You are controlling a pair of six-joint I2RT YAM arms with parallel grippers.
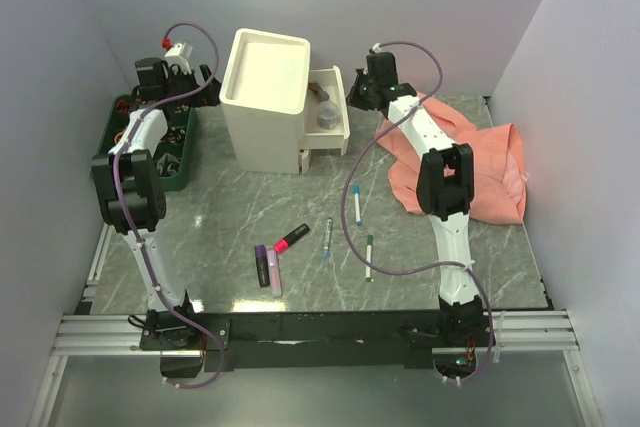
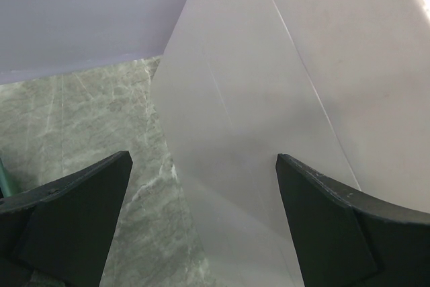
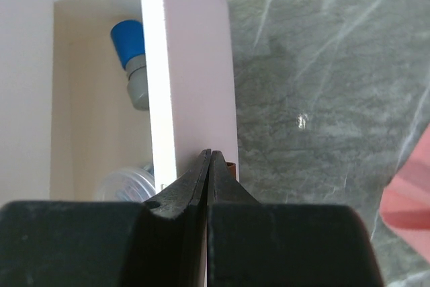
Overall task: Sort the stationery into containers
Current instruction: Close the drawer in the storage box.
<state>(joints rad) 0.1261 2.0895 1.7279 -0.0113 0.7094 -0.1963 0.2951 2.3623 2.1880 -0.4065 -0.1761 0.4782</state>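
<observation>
So the right claw (image 3: 209, 156) is clenched tight with nothing in it. Its tips are pressed against the front of the open drawer (image 3: 191, 72), right beside the little brown handle (image 3: 231, 167). My guess is it's shut so it can work as a blunt poker and nudge the drawer along, rather than pinch that tiny handle. A tape roll (image 3: 127, 183) and a blue-capped piece (image 3: 127, 38) already lie inside, so that bit of the sort looks done.

The left claw (image 2: 201, 162) is spread wide and holds nothing, with the left wall of the cabinet (image 1: 265, 142) right ahead between its fingers. I can't tell if it's touching, but it looks set to brace the box so it won't skid.

The rest lies loose on the desk (image 1: 230, 217), nearer the arm bases. The purple highlighter (image 1: 262, 265) and pink highlighter (image 1: 274, 275) are side by side, with the marker (image 1: 291, 239) just beyond them. Three thin pens (image 1: 357, 205) lie to their right, spaced apart.

Room-wise, the middle of the desk is open enough for either arm. The tight spots are the cloth (image 1: 470, 162) bunched on the right, the bin (image 1: 150, 152) at far left, and the drawer rim jutting out to the right of the cabinet.
</observation>
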